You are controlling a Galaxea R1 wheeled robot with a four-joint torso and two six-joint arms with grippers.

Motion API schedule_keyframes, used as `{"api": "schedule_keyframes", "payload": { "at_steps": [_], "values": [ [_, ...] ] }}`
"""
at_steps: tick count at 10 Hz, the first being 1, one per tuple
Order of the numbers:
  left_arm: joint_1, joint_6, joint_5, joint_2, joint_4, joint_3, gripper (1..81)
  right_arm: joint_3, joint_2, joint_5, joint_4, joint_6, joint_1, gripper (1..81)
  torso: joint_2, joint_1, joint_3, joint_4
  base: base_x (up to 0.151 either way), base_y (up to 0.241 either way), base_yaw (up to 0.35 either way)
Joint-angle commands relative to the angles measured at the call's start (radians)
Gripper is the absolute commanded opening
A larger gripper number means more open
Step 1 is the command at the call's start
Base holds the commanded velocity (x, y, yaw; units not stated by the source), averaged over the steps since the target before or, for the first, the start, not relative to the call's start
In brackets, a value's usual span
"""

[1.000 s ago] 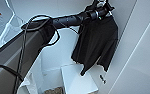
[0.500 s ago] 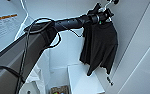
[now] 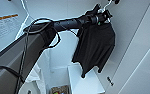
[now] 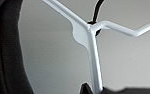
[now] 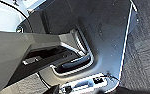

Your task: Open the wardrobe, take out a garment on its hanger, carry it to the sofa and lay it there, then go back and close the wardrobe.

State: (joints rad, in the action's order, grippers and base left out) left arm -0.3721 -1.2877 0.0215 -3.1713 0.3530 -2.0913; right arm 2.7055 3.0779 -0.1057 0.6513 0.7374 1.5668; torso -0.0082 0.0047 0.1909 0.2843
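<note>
The black T-shirt garment [image 3: 96, 47] hangs on a thin white hanger [image 3: 107, 6] high inside the open white wardrobe [image 3: 63, 10]. My left arm reaches up from the lower left, and my left gripper [image 3: 102, 15] is shut on the hanger just above the shirt's collar. In the left wrist view the hanger's neck [image 4: 93, 52] runs close in front of the camera, with a black hook [image 4: 98, 7] behind its top. Black cloth [image 4: 6, 50] fills one side of that view. The sofa is out of view.
The wardrobe door [image 3: 138, 50] stands open at the right with a small handle [image 3: 110, 81]. A white shelf block [image 3: 87, 81] lies below the shirt, and white cloth [image 3: 36, 73] hangs lower left. The right wrist view looks onto my own base [image 5: 103, 30] and grey carpet [image 5: 146, 50].
The black T-shirt has swung and twisted on its hanger, its hem going right and then back left. My left arm has stayed at the hanger.
</note>
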Motion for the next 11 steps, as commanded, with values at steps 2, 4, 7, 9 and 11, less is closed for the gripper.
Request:
{"api": "schedule_keyframes", "payload": {
  "at_steps": [2, 4, 7, 9, 11],
  "values": [
    [-0.176, 0.022, -0.009, 0.071, 0.047, 0.033, 1.0, 0.000, -0.003, 0.040, -0.002, -0.001, -0.020, 81.1, 0.000, 0.000, 0.000, -0.108, 0.000, 0.000, 0.000],
    [-0.176, 0.022, -0.029, 0.075, 0.060, 0.046, 1.0, 0.002, -0.006, 0.038, -0.002, -0.001, -0.023, 81.1, 0.000, 0.000, 0.000, -0.070, 0.000, 0.000, 0.000],
    [-0.165, 0.024, -0.055, 0.086, 0.066, 0.092, 1.0, 0.002, -0.015, 0.008, -0.001, -0.001, -0.018, 81.1, 0.000, 0.000, -0.089, -0.101, 0.000, 0.000, 0.000],
    [-0.153, 0.025, -0.078, 0.091, 0.067, 0.144, 1.0, 0.002, -0.015, 0.008, -0.001, -0.001, -0.018, 81.1, 0.001, 0.001, -0.056, -0.101, 0.000, 0.000, 0.000],
    [-0.109, 0.027, -0.084, 0.091, 0.090, 0.220, 1.0, 0.002, -0.015, -0.009, -0.001, -0.001, -0.018, 81.1, 0.000, -0.001, -0.079, -0.101, 0.000, 0.000, 0.000]
  ]
}}
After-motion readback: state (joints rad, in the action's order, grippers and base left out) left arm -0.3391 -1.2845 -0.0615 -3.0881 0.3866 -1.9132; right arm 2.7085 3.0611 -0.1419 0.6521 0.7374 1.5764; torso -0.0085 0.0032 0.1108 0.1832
